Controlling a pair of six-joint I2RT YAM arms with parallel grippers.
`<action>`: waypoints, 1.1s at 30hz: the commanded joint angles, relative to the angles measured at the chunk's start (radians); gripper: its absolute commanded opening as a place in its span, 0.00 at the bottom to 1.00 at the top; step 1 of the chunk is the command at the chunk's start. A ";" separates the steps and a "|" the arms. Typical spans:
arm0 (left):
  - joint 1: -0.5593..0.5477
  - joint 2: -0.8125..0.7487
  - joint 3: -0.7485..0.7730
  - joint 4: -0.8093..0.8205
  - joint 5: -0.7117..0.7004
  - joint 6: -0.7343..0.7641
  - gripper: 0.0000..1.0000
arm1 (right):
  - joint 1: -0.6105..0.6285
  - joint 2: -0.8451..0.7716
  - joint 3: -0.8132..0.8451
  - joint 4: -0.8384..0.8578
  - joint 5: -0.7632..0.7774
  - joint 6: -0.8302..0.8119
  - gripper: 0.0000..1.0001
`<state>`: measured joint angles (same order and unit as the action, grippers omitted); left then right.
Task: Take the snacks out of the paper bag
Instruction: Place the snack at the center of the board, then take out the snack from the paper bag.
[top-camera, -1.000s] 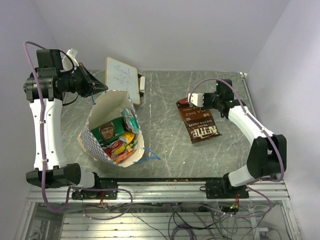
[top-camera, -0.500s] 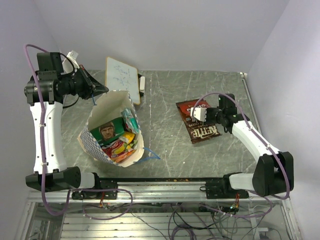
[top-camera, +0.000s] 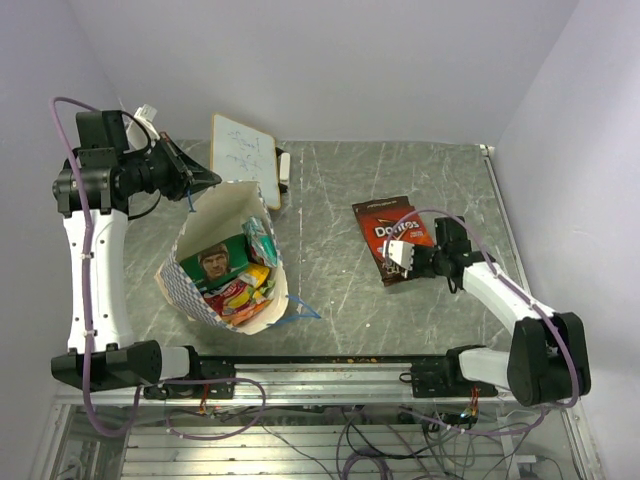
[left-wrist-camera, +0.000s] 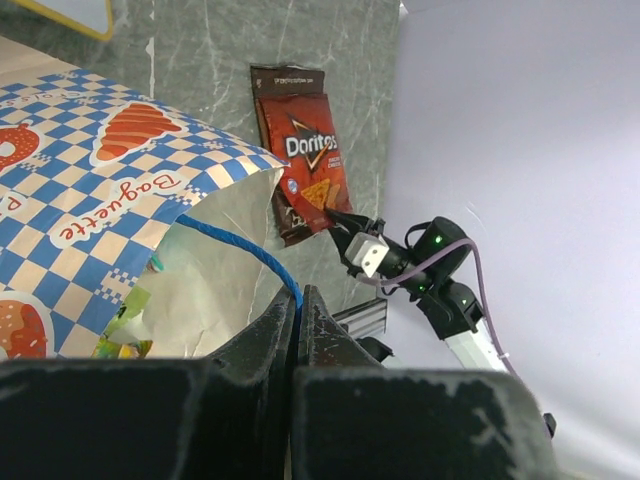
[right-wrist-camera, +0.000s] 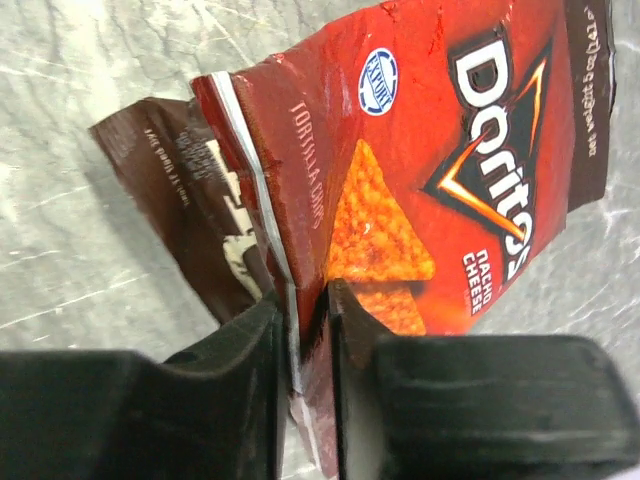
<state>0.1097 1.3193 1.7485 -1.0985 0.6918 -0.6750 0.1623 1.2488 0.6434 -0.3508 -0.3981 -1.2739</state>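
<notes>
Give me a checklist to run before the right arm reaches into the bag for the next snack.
1. Doritos packet out of the paper bag, lying on the table over the brown packet: ok.
2. Right gripper free of the Doritos packet: not ok; the packet's edge sits between its fingers.
3. Right jaws' grip released: cannot tell.
4. Left gripper shut on the blue cord handle, holding the bag's mouth open: ok.
5. Snacks left inside the bag, visible from above: ok; green, yellow and red packets show.

Blue-checkered paper bag (left-wrist-camera: 60, 160), red packet (right-wrist-camera: 400, 130)
</notes>
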 joint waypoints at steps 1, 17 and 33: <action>0.007 -0.054 -0.039 0.076 0.048 -0.046 0.07 | -0.028 -0.101 -0.018 -0.065 -0.061 0.108 0.24; 0.007 -0.155 -0.177 0.123 0.056 -0.073 0.07 | 0.071 -0.414 0.099 -0.206 -0.291 0.517 0.67; -0.017 -0.244 -0.217 0.165 0.087 -0.138 0.07 | 0.881 0.024 0.584 0.177 -0.047 0.687 0.68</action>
<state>0.0986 1.1057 1.5410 -0.9947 0.7418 -0.7677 0.8906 1.1351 1.1061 -0.1638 -0.5549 -0.3996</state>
